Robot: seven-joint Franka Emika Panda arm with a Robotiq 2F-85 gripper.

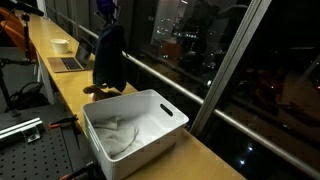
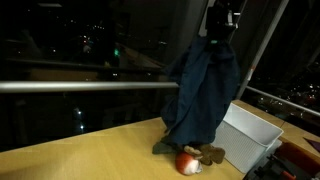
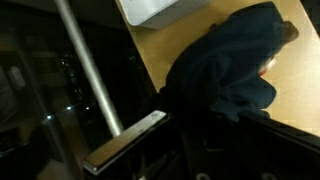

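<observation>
The gripper (image 2: pixel 220 20) has its fingers pinched on the top of the dark garment (image 2: pixel 205 95), which hangs lifted, hem touching the surface (image 2: pixel 90 155), beside the white bin (image 2: pixel 255 135) and outside it.

Only the robot's end shows. The tool (image 2: pixel 221 26) is black and blocky, with squared edges and a few pale patches on its upper body in an exterior view. Both exterior views show it as a dark shape; one (image 1: pixel 106 14) adds a faint bluish glint. In the wrist view its housing is a black, straight-edged mass, with screws and cables lost in the dark.
</observation>
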